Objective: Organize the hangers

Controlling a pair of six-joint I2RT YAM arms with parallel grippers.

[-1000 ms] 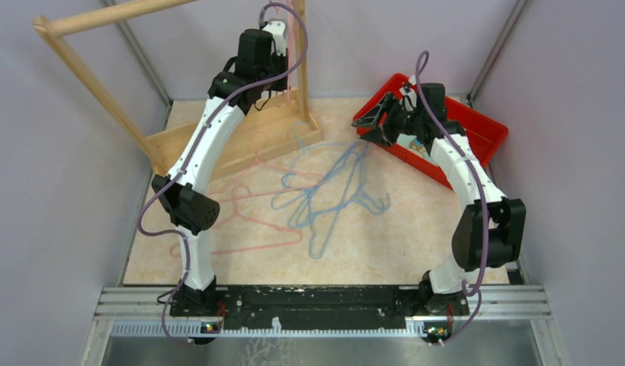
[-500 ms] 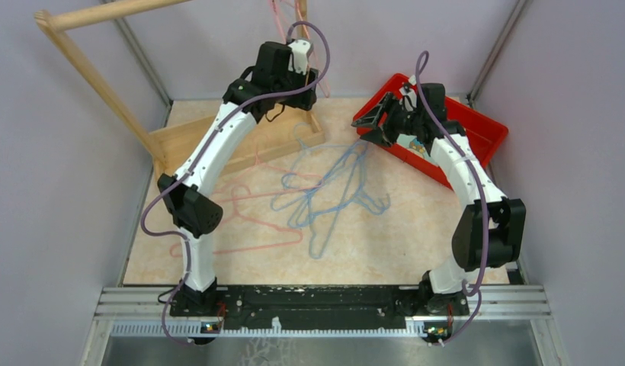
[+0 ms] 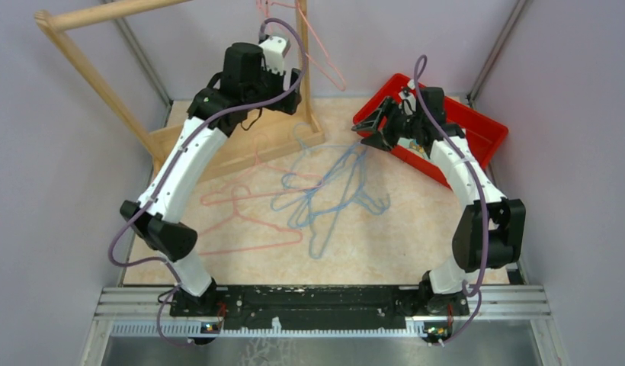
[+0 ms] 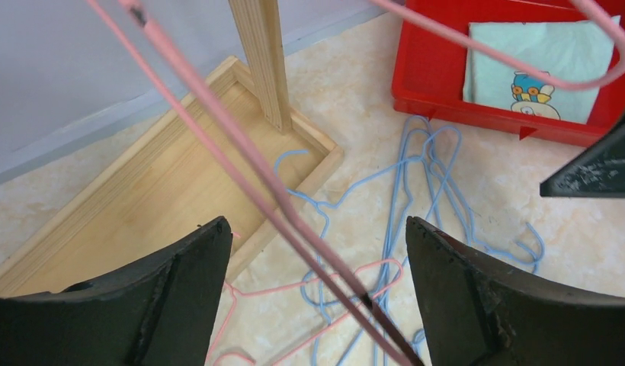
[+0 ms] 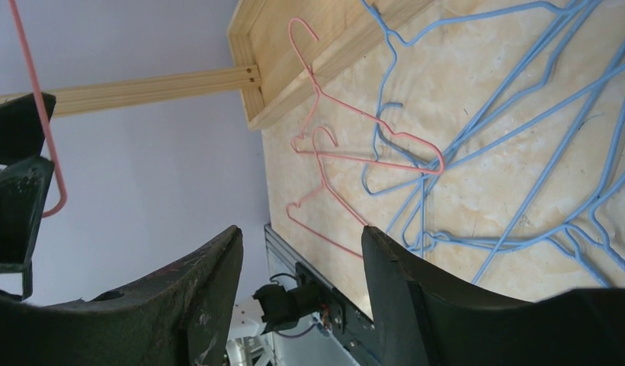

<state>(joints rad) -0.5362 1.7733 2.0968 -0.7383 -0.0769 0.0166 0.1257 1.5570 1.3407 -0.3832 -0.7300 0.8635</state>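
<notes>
Two pink hangers hang beside the wooden rack's post [image 3: 303,69]; their tops are out of view. The wire [image 4: 248,160] of one runs slantwise between the wide-apart fingers of my left gripper [image 4: 318,252] and touches neither of them. That gripper [image 3: 292,85] is up by the post and open. More pink hangers [image 3: 245,217] and a tangle of blue hangers [image 3: 332,187] lie on the table. My right gripper [image 3: 370,130] hovers at the red bin's near corner, open and empty [image 5: 300,244], looking across the blue hangers [image 5: 523,114] and the pink hangers [image 5: 332,152].
The wooden rack's tray base [image 3: 241,141] sits at the back left, with its slanted rail [image 3: 88,76] beyond. A red bin [image 3: 477,126] at the back right holds a printed cloth [image 4: 538,57]. Grey walls close in the table on three sides.
The left gripper has opened and let go of a pink hanger, which now hangs free by the rack post. The left arm has drawn back to the left. The right arm has barely moved.
</notes>
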